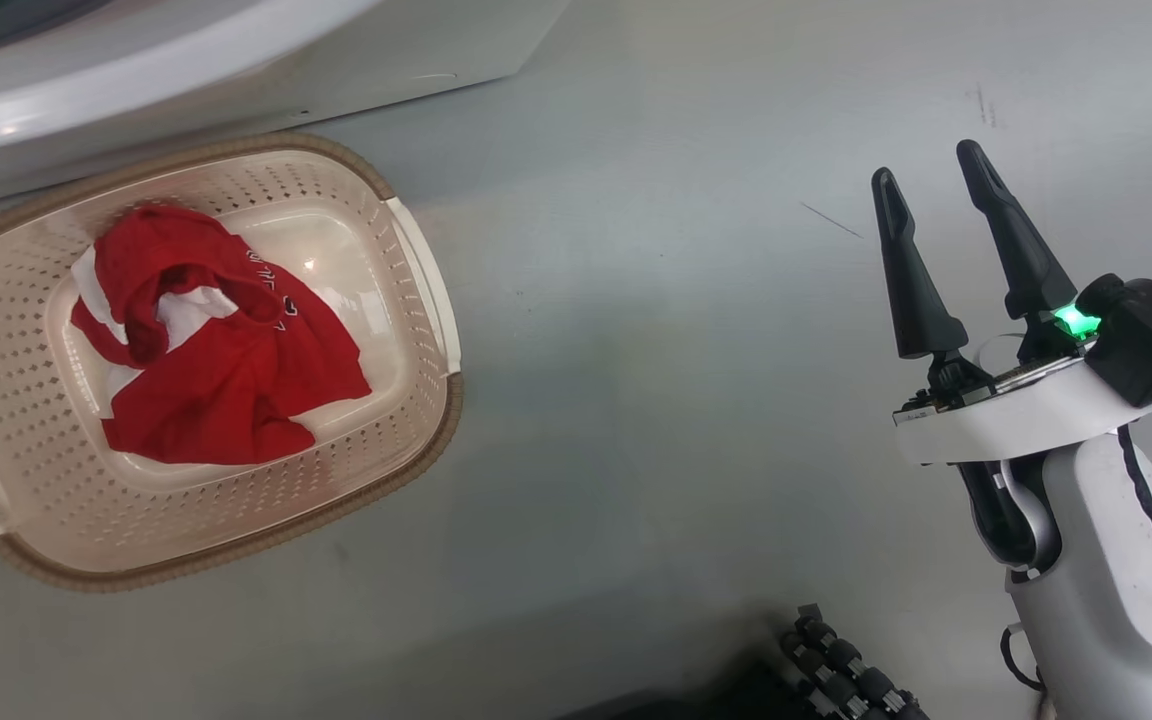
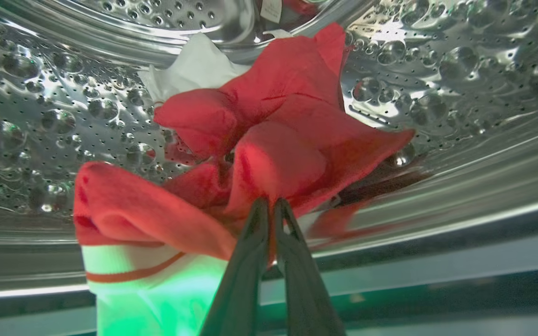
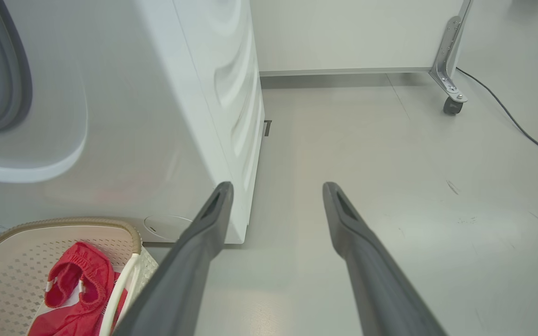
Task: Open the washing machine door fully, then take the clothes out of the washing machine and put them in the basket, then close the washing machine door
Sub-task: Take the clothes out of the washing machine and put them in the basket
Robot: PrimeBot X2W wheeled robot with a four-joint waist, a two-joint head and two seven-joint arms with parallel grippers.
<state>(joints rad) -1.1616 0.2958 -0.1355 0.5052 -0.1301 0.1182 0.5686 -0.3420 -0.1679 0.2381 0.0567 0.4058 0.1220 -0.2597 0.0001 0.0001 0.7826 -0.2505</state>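
Note:
Inside the steel drum (image 2: 54, 121) of the washing machine (image 3: 133, 116), my left gripper (image 2: 271, 207) is shut on a fold of the red clothes (image 2: 278, 140), which show a white band with a red stripe at the lower left. More red clothes (image 1: 206, 340) lie crumpled in the cream basket (image 1: 426, 300) on the floor just in front of the machine (image 1: 136, 80); the same clothes (image 3: 77, 289) and basket (image 3: 12, 261) appear in the right wrist view. My right gripper (image 1: 931, 170) hangs open over bare floor, far right of the basket, holding nothing. The washing machine door is out of view.
The grey gasket (image 3: 12, 84) rings the machine's opening. A white wall panel with a metal bracket and caster (image 3: 451, 93) stands behind the machine, and a black cable (image 3: 521, 130) runs across the floor at the right. A dark ribbed part of my base (image 1: 846, 670) shows low down.

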